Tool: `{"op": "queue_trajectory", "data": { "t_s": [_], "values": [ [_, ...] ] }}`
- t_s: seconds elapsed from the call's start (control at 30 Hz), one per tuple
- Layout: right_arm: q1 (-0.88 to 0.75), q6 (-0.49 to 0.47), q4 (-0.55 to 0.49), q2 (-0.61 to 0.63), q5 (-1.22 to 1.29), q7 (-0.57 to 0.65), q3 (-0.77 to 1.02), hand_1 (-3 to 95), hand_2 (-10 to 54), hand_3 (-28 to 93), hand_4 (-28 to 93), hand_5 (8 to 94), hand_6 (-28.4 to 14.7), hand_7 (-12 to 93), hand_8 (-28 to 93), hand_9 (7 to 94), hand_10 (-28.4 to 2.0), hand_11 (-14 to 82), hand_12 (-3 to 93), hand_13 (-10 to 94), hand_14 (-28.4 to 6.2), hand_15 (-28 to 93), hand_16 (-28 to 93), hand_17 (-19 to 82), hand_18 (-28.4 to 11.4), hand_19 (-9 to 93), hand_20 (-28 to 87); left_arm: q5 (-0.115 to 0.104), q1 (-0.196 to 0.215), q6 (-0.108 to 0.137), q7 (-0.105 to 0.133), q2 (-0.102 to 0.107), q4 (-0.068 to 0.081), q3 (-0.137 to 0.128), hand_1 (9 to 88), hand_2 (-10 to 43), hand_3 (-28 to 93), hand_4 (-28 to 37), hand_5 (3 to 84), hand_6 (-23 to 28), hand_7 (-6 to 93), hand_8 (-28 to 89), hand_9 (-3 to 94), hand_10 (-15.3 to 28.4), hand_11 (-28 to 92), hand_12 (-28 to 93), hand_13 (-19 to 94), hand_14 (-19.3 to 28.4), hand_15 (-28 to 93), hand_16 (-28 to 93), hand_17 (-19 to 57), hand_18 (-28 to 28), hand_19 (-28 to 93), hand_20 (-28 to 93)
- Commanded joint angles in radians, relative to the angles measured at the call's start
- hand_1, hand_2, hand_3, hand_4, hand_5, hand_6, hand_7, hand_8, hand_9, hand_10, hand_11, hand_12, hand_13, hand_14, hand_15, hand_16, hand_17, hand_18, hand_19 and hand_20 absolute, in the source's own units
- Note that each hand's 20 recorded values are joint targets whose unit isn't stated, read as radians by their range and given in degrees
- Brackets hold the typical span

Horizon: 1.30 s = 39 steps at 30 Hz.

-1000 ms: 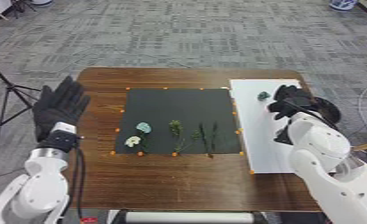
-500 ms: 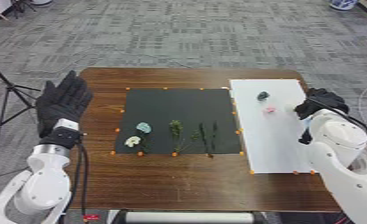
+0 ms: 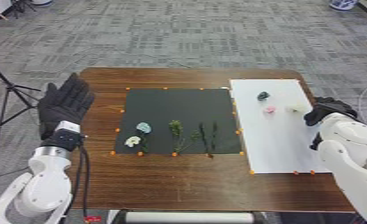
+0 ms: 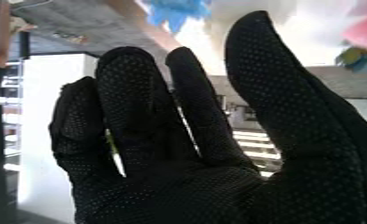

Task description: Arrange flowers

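My right hand is at the white sheet's right edge; in the right wrist view the right hand has relaxed, slightly bent fingers and nothing in its grasp. On the white sheet lie a dark bluish flower, a pink flower and a pale flower near that hand. The black mat bears a light blue flower, a white flower, a green sprig and dark thin stems. My left hand stays open with straight fingers beside the table's left edge.
Small orange markers line the mat and sheet on the brown table. A black tripod stands on the floor at the left. A white roll-like bar lies along the near edge.
My right hand has moved rightward and a little toward the robot, away from the flowers on the white sheet. The pink and pale flowers it covered have come into sight.
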Motion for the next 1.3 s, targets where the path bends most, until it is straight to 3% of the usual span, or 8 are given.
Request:
{"op": "queue_trajectory", "data": {
  "t_s": [0.03, 0.23, 0.37, 0.57, 0.67, 0.83, 1.13, 1.3],
  "values": [
    [0.001, 0.005, 0.043, 0.016, -0.040, -0.022, -0.035, 45.0, -9.5, 81, -25, 51.4, -6.7, 12, -10, 45.2, -16.2, 13.6, 11.8, 60, -13.8, 74, 26, 34, -25.8, 86, 39, 0.007, 0.011, -0.007, -0.010, -0.007, 0.000, -0.006, 23.6, 19.1, 68, -28.3, 39.5, 6.4, 10.8, -9, 29.6, 12.1, 16, 8, 21, 8.9, 17, -5, -4.6, 9.7, 22, 11],
    [0.027, -0.036, 0.068, 0.010, -0.028, 0.006, -0.066, 46.4, -9.5, 81, -27, 51.4, -6.5, 12, -11, 45.7, -16.2, 14.0, 11.8, 60, -13.2, 74, 28, 34, -25.6, 86, 39, 0.009, 0.023, -0.008, -0.013, -0.008, -0.004, -0.014, 23.5, 19.1, 69, -28.3, 39.4, 6.4, 10.7, -9, 29.3, 12.0, 16, 8, 21, 8.9, 16, -5, -4.6, 9.7, 22, 11],
    [0.008, -0.029, 0.065, 0.007, -0.011, 0.018, -0.056, 48.2, -9.5, 80, -28, 52.1, -6.7, 12, -10, 49.0, -17.9, 14.1, 12.4, 61, -12.2, 72, 32, 35, -25.6, 86, 39, 0.006, 0.028, -0.009, -0.014, -0.007, -0.006, -0.019, 23.5, 19.1, 68, -28.3, 39.4, 6.4, 10.8, -9, 29.4, 12.1, 16, 8, 21, 8.9, 16, -5, -4.6, 9.7, 22, 10],
    [-0.020, 0.040, 0.064, 0.008, -0.052, -0.011, -0.061, 53.8, -9.5, 76, -28, 59.8, -4.2, 16, -12, 62.2, -15.3, 20.8, 17.1, 63, -9.1, 69, 37, 37, -24.7, 87, 40, 0.003, 0.042, -0.012, -0.017, -0.016, -0.010, -0.035, 23.5, 19.1, 68, -28.3, 39.4, 6.4, 10.8, -9, 29.5, 12.1, 16, 8, 21, 9.5, 17, -5, -4.6, 9.7, 22, 10],
    [-0.028, 0.041, 0.065, 0.006, -0.053, -0.010, -0.060, 58.6, -9.5, 72, -28, 65.8, -2.0, 20, -6, 73.0, -10.8, 13.0, 34.2, 66, -8.0, 68, 41, 38, -24.3, 87, 41, 0.004, 0.046, -0.017, -0.014, -0.017, -0.012, -0.037, 23.5, 19.1, 68, -28.3, 39.4, 6.4, 10.7, -9, 29.5, 12.0, 16, 8, 21, 9.8, 17, -5, -4.6, 9.8, 22, 10],
    [-0.049, 0.112, 0.051, 0.012, -0.088, -0.037, -0.069, 62.2, -9.5, 70, -28, 70.6, -0.7, 31, 2, 78.9, -8.9, 16.9, 44.9, 69, -7.4, 68, 43, 40, -23.8, 87, 42, 0.009, 0.052, -0.021, -0.020, -0.022, -0.016, -0.046, 23.4, 19.1, 68, -28.3, 39.4, 6.4, 10.7, -9, 29.6, 12.0, 16, 8, 21, 10.0, 17, -5, -4.6, 9.8, 22, 10],
    [-0.057, 0.260, -0.087, 0.030, -0.153, -0.086, -0.087, 62.3, -9.5, 74, -28, 72.9, -0.2, 38, 5, 81.7, -8.4, 19.0, 50.5, 71, -7.0, 68, 45, 41, -23.9, 88, 42, 0.009, 0.077, -0.014, -0.018, -0.030, -0.021, -0.070, 23.4, 19.0, 68, -28.3, 39.4, 6.4, 10.7, -9, 29.5, 12.0, 16, 8, 21, 9.9, 17, -5, -4.6, 9.8, 22, 10],
    [0.029, 0.256, -0.182, 0.023, -0.160, -0.132, -0.156, 62.1, -9.5, 74, -28, 73.0, -0.3, 38, 6, 81.5, -8.6, 19.1, 51.6, 71, -7.0, 67, 46, 41, -23.8, 88, 42, 0.009, 0.102, -0.009, -0.017, -0.034, -0.029, -0.081, 23.4, 19.0, 68, -28.3, 39.3, 6.4, 10.4, -9, 29.5, 12.0, 16, 8, 21, 9.9, 17, -5, -4.6, 9.8, 22, 10]
  ]
}}
